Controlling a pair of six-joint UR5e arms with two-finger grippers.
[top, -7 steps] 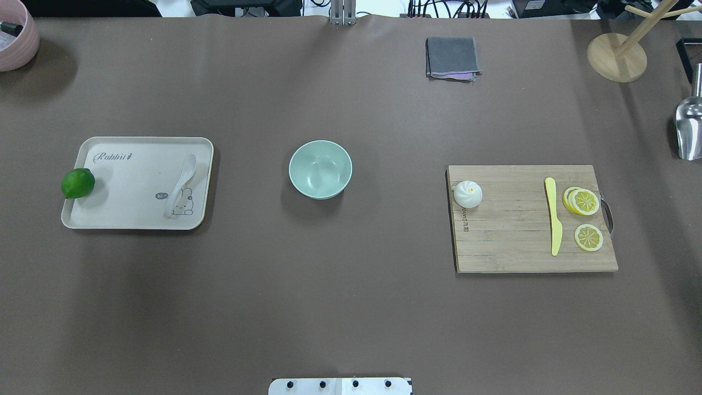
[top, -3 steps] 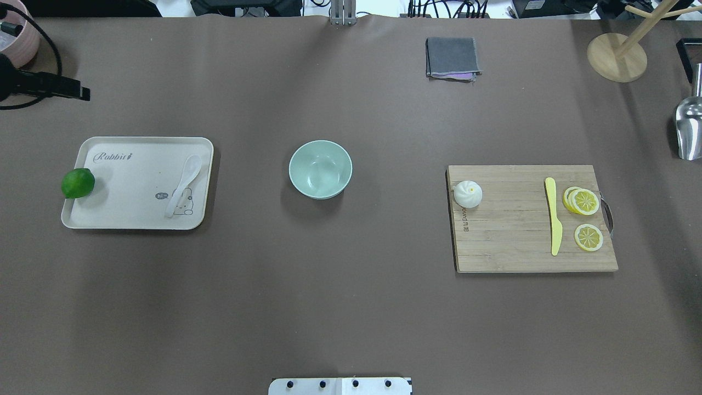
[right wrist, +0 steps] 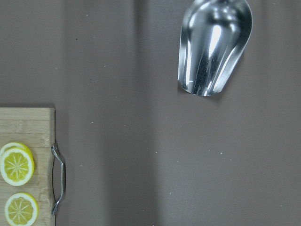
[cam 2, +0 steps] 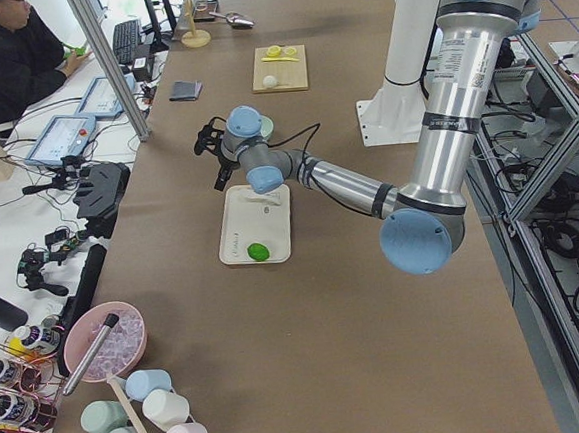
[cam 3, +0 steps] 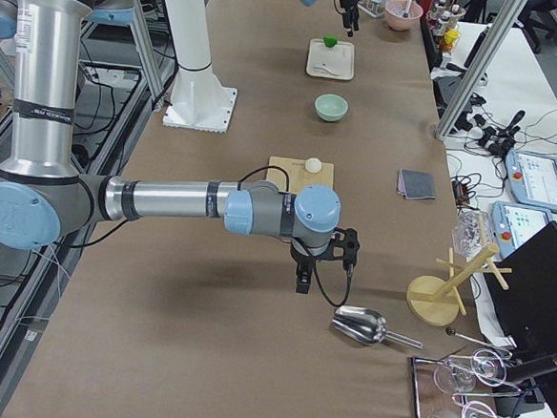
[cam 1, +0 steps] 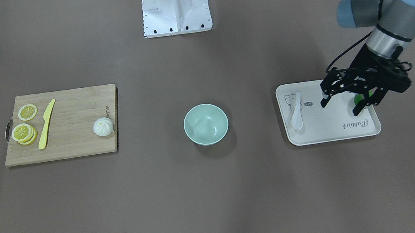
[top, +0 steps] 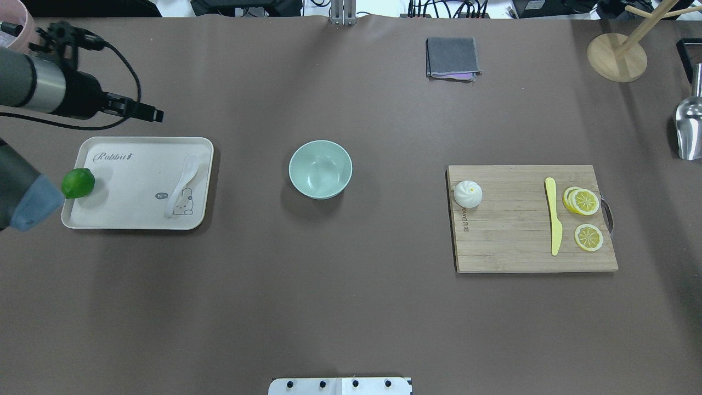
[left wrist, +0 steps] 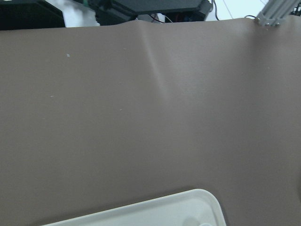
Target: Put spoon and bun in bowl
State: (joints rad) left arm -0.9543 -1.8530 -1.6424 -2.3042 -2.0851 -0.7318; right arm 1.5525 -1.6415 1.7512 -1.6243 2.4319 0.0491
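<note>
**Left claw arriving by the tray; spoon and bun untouched**

The left claw has its jaws spread wide and holds nothing. It hangs raised clear of the desk, by the cream tray. In the front view a sliver of the lime shows between its fingers.

The spoon lies flat on the tray, lower than the claw and off to its bowl side, apart from both fingers. The bowl stands further out the same way, past the spoon, and is empty. The bun is beyond that again, well apart from this claw, on the nearest end of the cutting board. The left wrist camera catches only bare desk and one tray corner at its lower edge.

The right claw shows only in the side camera, and it is spread open. It hangs over the desk between the board's handle end and the metal scoop. Its wrist camera shows the scoop, the handle and the lemon slices. The bun sits at the board's opposite end from this claw.

Against earlier frames:
- At 1.0 s ago the overhead view showed no arm.
- At 0.4 s ago only a black tip showed at its left edge.
- Now the left arm reaches in as far as the tray.
- Spoon, bun, bowl and lime have not moved.
</note>
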